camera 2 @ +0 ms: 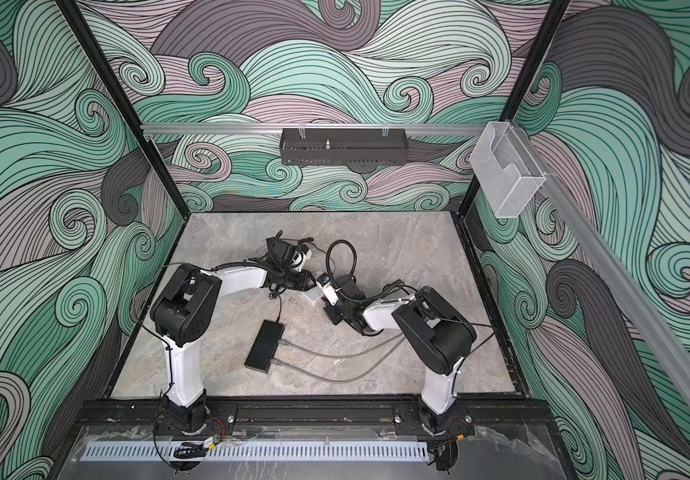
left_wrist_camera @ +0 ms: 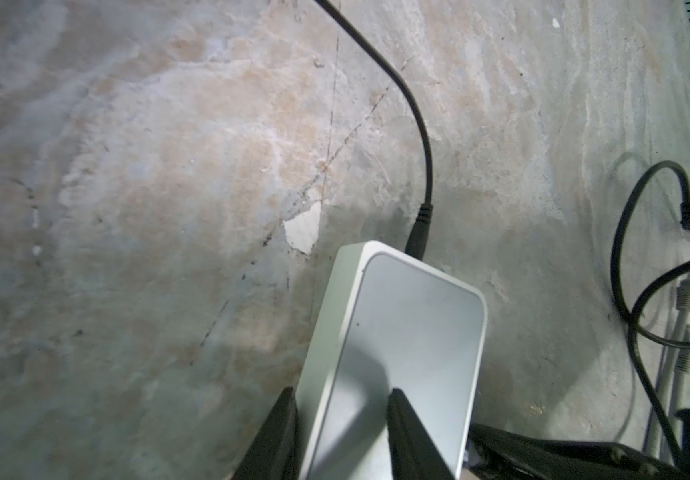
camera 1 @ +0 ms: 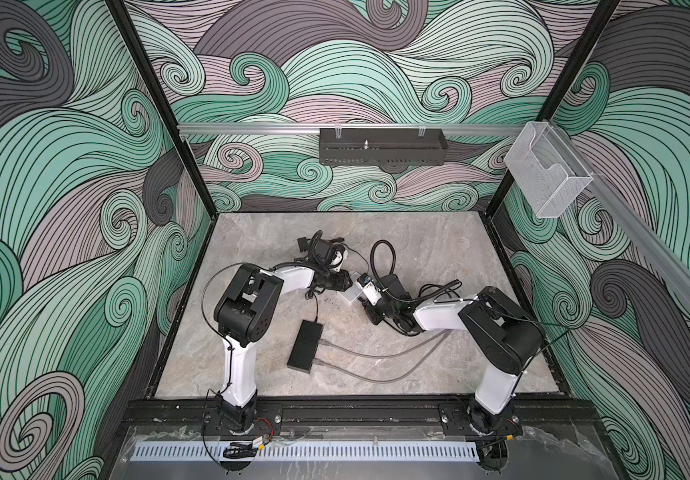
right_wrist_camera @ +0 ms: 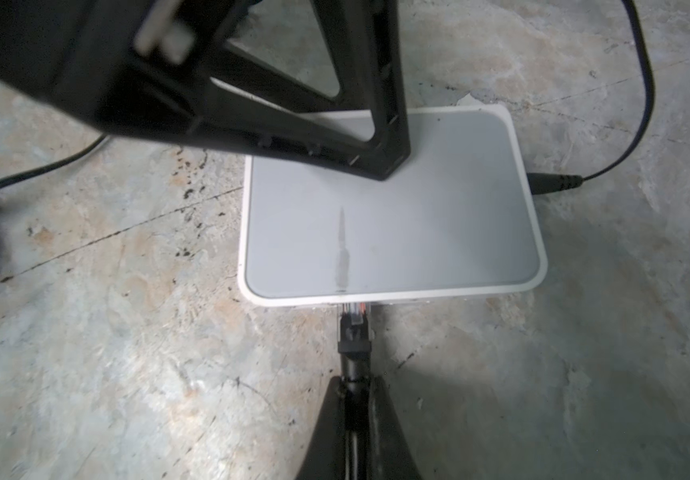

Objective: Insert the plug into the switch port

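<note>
Clenching the right gripper [right_wrist_camera: 351, 384] on the round black cable [right_wrist_camera: 353, 365] just behind the plug [right_wrist_camera: 353, 326], holding its clear tip at the switch's [right_wrist_camera: 393, 224] front edge. Straddling a side edge of that flat, white, round-cornered box on the mottled stone table [right_wrist_camera: 127, 332] with the left gripper [left_wrist_camera: 341, 395], jaws partly apart, one finger [right_wrist_camera: 385, 166] touching the smooth grey top.
</note>
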Action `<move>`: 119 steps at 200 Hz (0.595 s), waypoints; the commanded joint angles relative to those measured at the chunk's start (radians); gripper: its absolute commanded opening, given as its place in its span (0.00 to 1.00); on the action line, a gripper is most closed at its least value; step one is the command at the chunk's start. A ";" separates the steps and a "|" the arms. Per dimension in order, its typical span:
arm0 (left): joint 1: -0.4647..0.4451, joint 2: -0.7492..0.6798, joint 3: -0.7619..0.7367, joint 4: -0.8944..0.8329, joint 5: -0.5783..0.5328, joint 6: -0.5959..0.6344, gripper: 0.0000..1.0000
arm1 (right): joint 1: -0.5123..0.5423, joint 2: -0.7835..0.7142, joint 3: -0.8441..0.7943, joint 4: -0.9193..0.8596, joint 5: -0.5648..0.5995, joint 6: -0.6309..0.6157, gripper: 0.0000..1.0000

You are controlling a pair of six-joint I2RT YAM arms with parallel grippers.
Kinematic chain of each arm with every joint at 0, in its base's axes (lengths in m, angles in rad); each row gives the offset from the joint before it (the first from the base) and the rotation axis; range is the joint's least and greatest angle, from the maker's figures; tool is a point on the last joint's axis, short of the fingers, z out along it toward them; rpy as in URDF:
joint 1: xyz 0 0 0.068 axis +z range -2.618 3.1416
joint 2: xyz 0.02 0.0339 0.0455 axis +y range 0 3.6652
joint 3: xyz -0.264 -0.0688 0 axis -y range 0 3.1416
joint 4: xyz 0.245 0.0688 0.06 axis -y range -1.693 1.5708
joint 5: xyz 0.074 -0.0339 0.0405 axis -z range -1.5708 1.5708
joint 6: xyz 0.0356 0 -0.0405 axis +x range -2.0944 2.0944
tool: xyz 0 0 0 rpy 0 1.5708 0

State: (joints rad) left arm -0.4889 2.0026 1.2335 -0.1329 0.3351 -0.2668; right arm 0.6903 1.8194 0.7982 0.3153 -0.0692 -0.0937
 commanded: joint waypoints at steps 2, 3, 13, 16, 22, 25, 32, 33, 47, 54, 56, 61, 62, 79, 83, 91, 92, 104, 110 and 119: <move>-0.102 0.021 -0.051 -0.109 0.197 0.001 0.34 | -0.002 0.029 0.093 0.174 -0.039 -0.020 0.00; -0.102 0.022 -0.051 -0.108 0.198 0.000 0.34 | -0.002 0.029 0.094 0.174 -0.038 -0.020 0.00; -0.104 0.025 -0.053 -0.105 0.204 -0.001 0.31 | -0.007 0.033 0.108 0.169 -0.040 -0.021 0.00; -0.105 0.027 -0.054 -0.104 0.207 -0.002 0.31 | -0.009 0.033 0.113 0.168 -0.040 -0.021 0.00; -0.108 0.029 -0.054 -0.101 0.211 -0.006 0.31 | -0.011 0.035 0.120 0.163 -0.039 -0.021 0.00; -0.110 0.029 -0.054 -0.101 0.212 -0.006 0.31 | -0.012 0.038 0.124 0.163 -0.044 -0.021 0.00; -0.116 0.031 -0.055 -0.098 0.215 -0.008 0.31 | -0.014 0.040 0.133 0.159 -0.046 -0.021 0.00; -0.117 0.031 -0.055 -0.097 0.216 -0.009 0.31 | -0.014 0.040 0.134 0.158 -0.045 -0.021 0.00; -0.129 0.031 -0.058 -0.091 0.225 -0.008 0.31 | -0.017 0.046 0.147 0.160 -0.058 -0.023 0.00; -0.133 0.033 -0.057 -0.090 0.231 -0.007 0.31 | -0.018 0.048 0.150 0.164 -0.067 -0.026 0.00; -0.135 0.034 -0.057 -0.088 0.233 -0.006 0.31 | -0.018 0.049 0.151 0.166 -0.071 -0.027 0.00; -0.138 0.036 -0.057 -0.087 0.238 -0.006 0.31 | -0.019 0.050 0.152 0.172 -0.086 -0.029 0.00; -0.138 0.036 -0.057 -0.087 0.238 -0.006 0.31 | -0.018 0.050 0.151 0.174 -0.089 -0.030 0.00; -0.145 0.045 -0.057 -0.083 0.250 -0.002 0.31 | -0.026 0.053 0.157 0.178 -0.136 -0.034 0.00; -0.146 0.047 -0.057 -0.083 0.253 -0.003 0.30 | -0.028 0.053 0.161 0.175 -0.145 -0.035 0.00; -0.146 0.051 -0.062 -0.082 0.257 -0.002 0.30 | -0.030 0.049 0.163 0.176 -0.157 -0.040 0.00; -0.146 0.051 -0.064 -0.081 0.257 -0.002 0.30 | -0.031 0.048 0.163 0.176 -0.158 -0.041 0.00; -0.147 0.051 -0.075 -0.076 0.264 -0.003 0.30 | -0.032 0.039 0.161 0.181 -0.164 -0.055 0.00; -0.148 0.049 -0.080 -0.072 0.267 -0.002 0.30 | -0.032 0.033 0.160 0.179 -0.160 -0.059 0.00; -0.151 0.047 -0.087 -0.068 0.271 -0.002 0.30 | -0.034 0.025 0.160 0.176 -0.155 -0.060 0.00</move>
State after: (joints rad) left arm -0.4896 2.0033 1.2072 -0.0631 0.3099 -0.2623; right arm 0.6395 1.8500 0.8730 0.2306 -0.1486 -0.1257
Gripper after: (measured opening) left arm 0.297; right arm 0.089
